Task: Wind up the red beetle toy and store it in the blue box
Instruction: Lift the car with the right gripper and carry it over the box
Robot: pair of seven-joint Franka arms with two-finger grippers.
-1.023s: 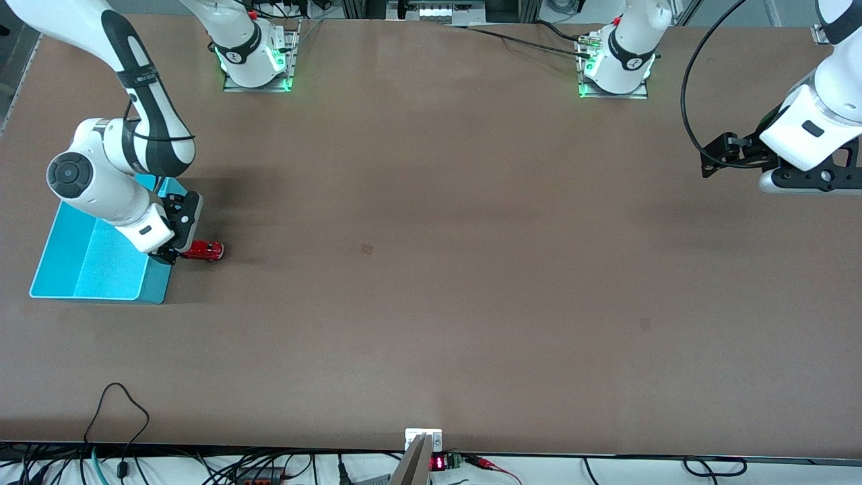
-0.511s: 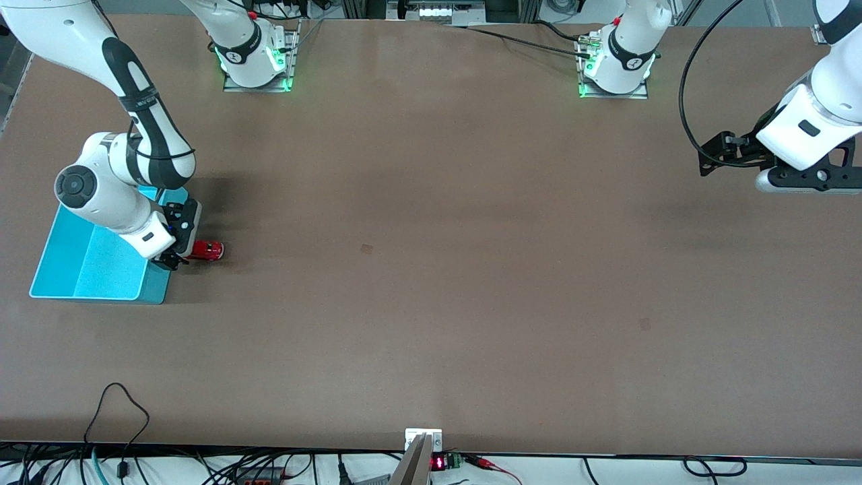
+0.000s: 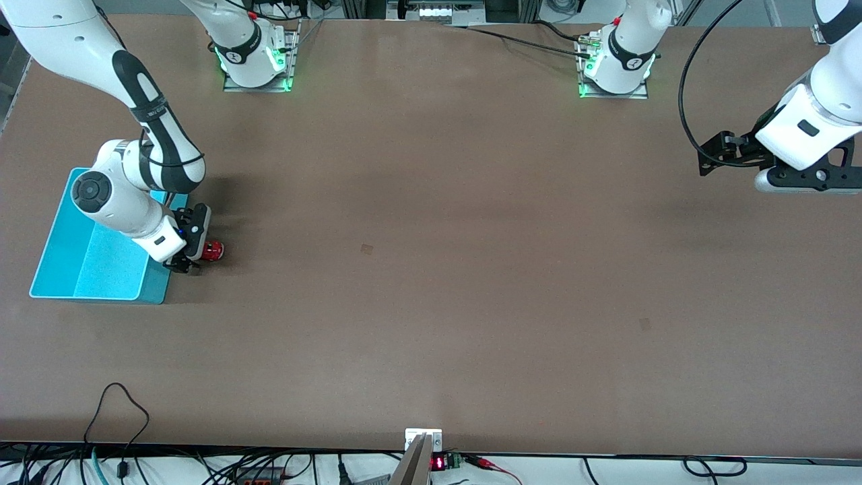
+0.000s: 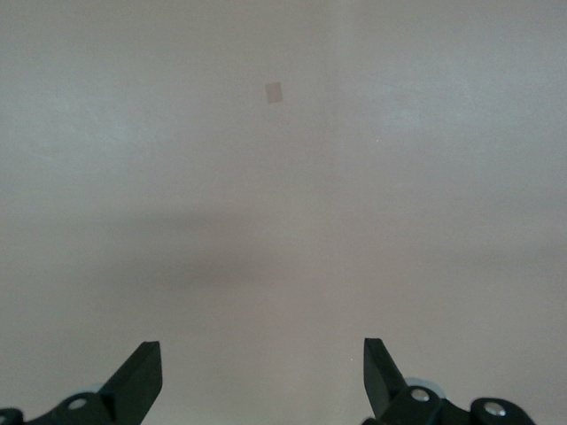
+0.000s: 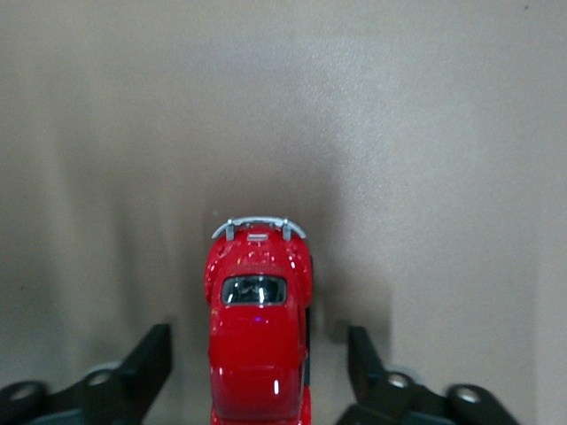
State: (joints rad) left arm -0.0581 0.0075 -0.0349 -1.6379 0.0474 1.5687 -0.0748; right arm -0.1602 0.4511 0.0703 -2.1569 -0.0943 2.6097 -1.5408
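A: Where is the red beetle toy [image 3: 213, 251]?

B: At the left of the front view, about mid-height, on the brown desk [image 3: 431, 283] just beside the blue box [image 3: 81, 269], toward the right arm's end. The box sits at the far left edge of that frame, its rim partly covered by the arm.

A: And the right gripper [image 3: 190, 259]?

B: Low over the toy, right at the box's corner. In the right wrist view the toy [image 5: 258, 341] sits bottom centre, silvery bumper pointing up the frame, with the right gripper [image 5: 258, 365] straddling it. The jaws are spread apart, one finger [image 5: 149, 359] on each flank, and a gap shows on both sides, so nothing is clasped.

A: The other arm?

B: It waits. The left gripper [image 3: 712, 156] hangs at the right edge of the front view, above bare desk. In the left wrist view [image 4: 263, 376] its jaws are released, wide apart at the bottom of the frame, with only desk [image 4: 283, 177] below.
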